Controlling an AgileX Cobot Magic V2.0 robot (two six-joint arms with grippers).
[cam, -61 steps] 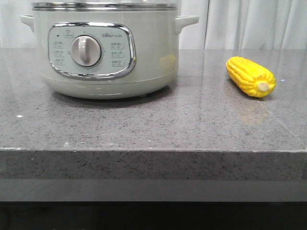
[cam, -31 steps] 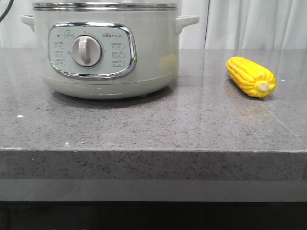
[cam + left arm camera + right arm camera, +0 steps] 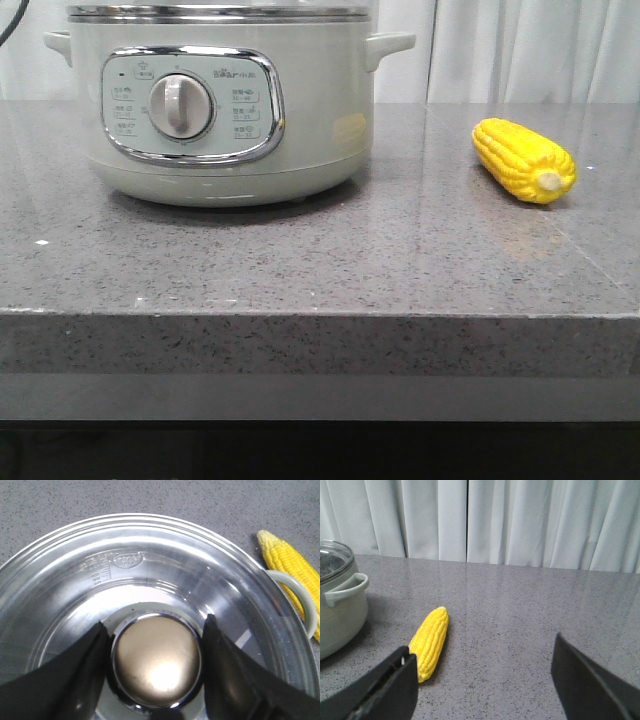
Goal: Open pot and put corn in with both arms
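The large round pale grey-green electric pot (image 3: 220, 110), with its chrome-framed control panel and central silver dial, stands on the left of the speckled grey stone counter (image 3: 330, 260), toward the far side. It is covered by a clear glass lid (image 3: 150, 570) with a rounded brass-coloured metal knob (image 3: 156, 661) at the centre. The left gripper (image 3: 156, 670) is directly above the lid, its two dark fingers (image 3: 80, 675) set wide on either side of the knob; they look very close to it, though whether they touch cannot be told from the wrist view.

The short bright yellow corn cob (image 3: 524, 160) lies on the counter to the right of the pot, well apart from it, its pale stub end turned toward the near edge. The bare counter lies between the two.

The right gripper (image 3: 485, 685) hovers low over the counter near the corn, its jaws spread wide and empty, the cob lying just beyond the finger on the pot's side. Pale pleated curtains (image 3: 520, 520) hang behind the far edge of the counter
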